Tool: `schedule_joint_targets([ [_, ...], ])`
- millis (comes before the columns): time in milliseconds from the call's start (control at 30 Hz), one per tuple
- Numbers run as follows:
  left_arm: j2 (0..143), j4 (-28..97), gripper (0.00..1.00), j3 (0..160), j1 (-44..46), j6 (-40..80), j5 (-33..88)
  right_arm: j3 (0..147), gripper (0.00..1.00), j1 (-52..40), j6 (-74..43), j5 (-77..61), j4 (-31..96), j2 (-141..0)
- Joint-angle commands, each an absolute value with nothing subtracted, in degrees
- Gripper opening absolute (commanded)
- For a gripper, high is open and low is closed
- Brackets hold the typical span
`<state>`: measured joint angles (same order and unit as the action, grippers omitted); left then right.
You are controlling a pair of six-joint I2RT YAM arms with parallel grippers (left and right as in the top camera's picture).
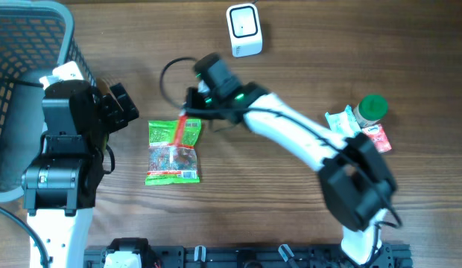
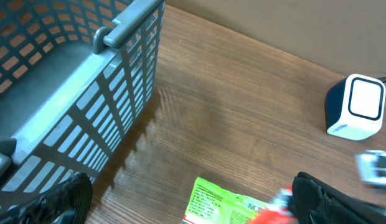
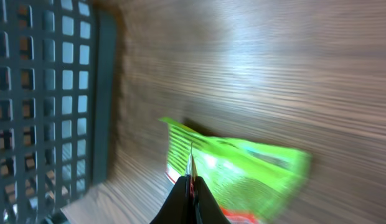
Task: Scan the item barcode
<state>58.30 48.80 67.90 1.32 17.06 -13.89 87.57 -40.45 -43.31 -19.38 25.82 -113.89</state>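
On the wooden desk (image 1: 290,67), seen from overhead, a green plastic snack pouch (image 1: 173,152) lies flat just left of centre, between the two arms. The right end effector (image 1: 188,117) sits at its far edge, jaws pressed together on a thin red item over the pouch. The left end effector (image 1: 121,104) hangs wide apart next to a grey plastic lattice basket (image 1: 37,30), holding nothing. A small white box-shaped scanner (image 1: 244,30) stands at the far side, well apart from the pouch. A pale strip along the pouch's near edge may carry the barcode; it is too small to tell.

In the left wrist view, the black fingers (image 2: 330,199) stand far apart, and the pouch's corner (image 2: 224,202) shows between them with fine print too small to read.

In the right wrist view, blurred, the dark tips (image 3: 192,186) meet on the thin red item over the pouch's edge (image 3: 243,168), which looks slightly raised off the wood.

The pouch is probably light, soft and slippery; it should droop and crinkle when lifted. The flat sealed rim is the sensible hold, keeping the barcode face uncovered and taut toward the scanner. No brand name is legible anywhere.
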Motion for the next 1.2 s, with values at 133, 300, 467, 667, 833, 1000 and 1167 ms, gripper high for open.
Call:
schedule_joint_targets([
  [133, 58.3, 48.7, 1.00, 68.7, 1.1, 16.8, -14.2, 87.6, 0.04, -30.2, -12.9, -19.9, 45.3, -112.3],
  [300, 58.3, 48.7, 1.00, 68.7, 1.1, 16.8, -14.2, 87.6, 0.07, -26.9, -7.5, -5.5, 53.7, -112.3],
  [467, 58.3, 48.7, 1.00, 68.7, 1.1, 16.8, -14.2, 87.6, 0.81, -26.5, -7.5, -2.4, 54.3, -112.3],
  [667, 58.3, 48.7, 1.00, 68.7, 1.1, 16.8, -14.2, 87.6, 0.90, -26.5, -13.9, -2.4, 53.2, -112.3],
  [833, 58.3, 48.7, 1.00, 68.7, 1.1, 16.8, -14.2, 87.6, 0.71, -26.7, -22.6, -8.9, 59.9, -112.3],
  [1000, 58.3, 48.7, 1.00, 68.7, 1.1, 16.8, -14.2, 85.5, 0.35, -27.5, -24.8, -12.0, 61.7, -112.3],
  [1167, 58.3, 48.7, 1.00, 68.7, 1.1, 16.8, -14.2, 79.2, 0.15, -27.9, -31.7, -15.2, 59.7, -112.3],
])
